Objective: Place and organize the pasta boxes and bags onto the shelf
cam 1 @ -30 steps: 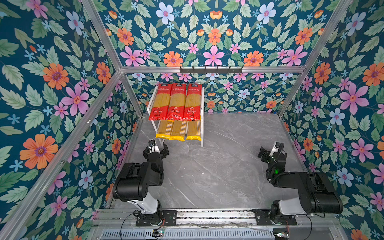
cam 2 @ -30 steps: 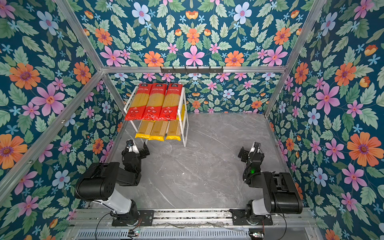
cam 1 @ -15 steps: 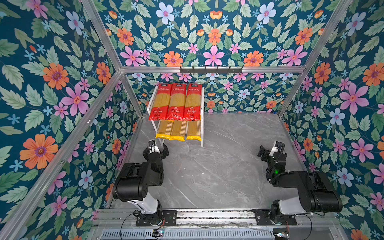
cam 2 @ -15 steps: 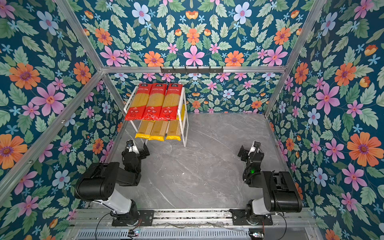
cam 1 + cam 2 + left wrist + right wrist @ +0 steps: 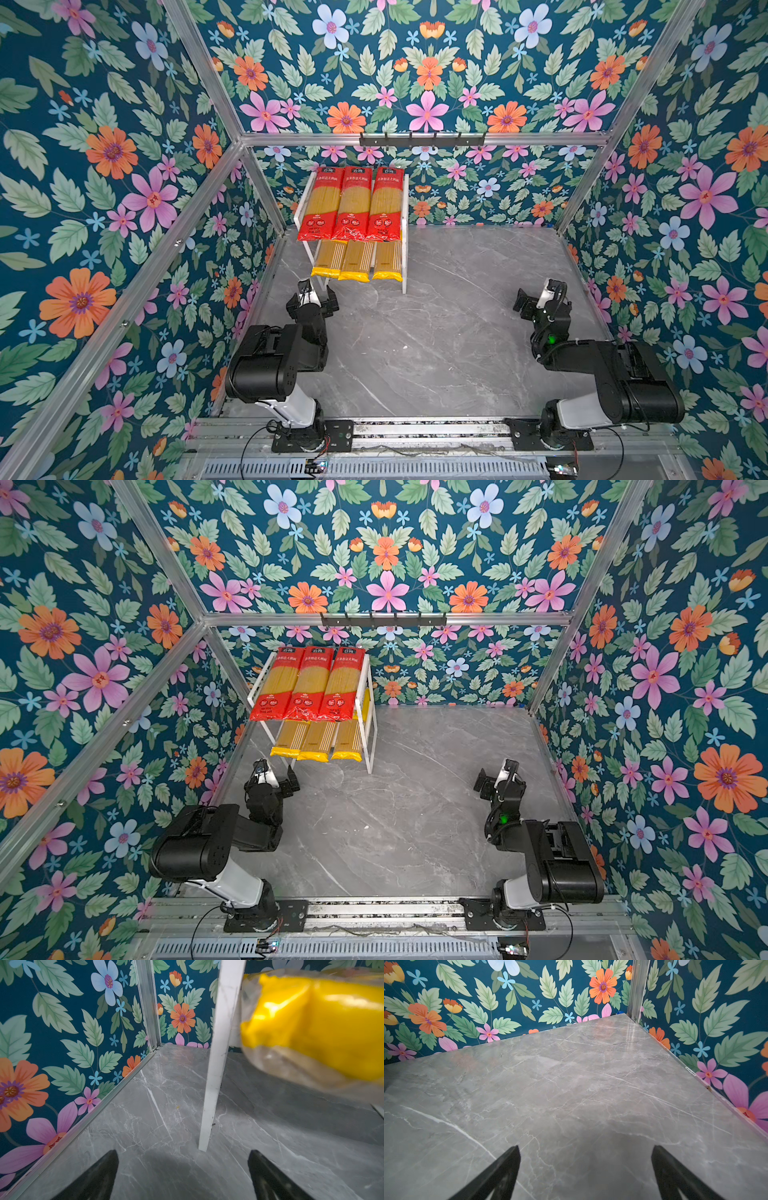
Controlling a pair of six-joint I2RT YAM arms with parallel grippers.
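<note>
In both top views the white two-tier shelf (image 5: 404, 257) (image 5: 371, 737) stands at the back left of the table. Three red-ended pasta packs (image 5: 353, 203) (image 5: 309, 683) lie side by side on its top board. Three yellow packs (image 5: 357, 262) (image 5: 318, 742) lie on the lower board, their ends sticking out in front. My left gripper (image 5: 313, 296) (image 5: 274, 777) (image 5: 184, 1159) hovers open and empty just in front of the shelf's front left leg (image 5: 216, 1064), beside a yellow pack end (image 5: 322, 1028). My right gripper (image 5: 536, 297) (image 5: 494, 777) (image 5: 585, 1153) stands open and empty over the table's right side.
The grey marble table top (image 5: 436, 332) is closed in by floral walls with aluminium frame bars. A black hook rail (image 5: 422, 139) hangs on the back bar. Both arm bases sit on the front rail.
</note>
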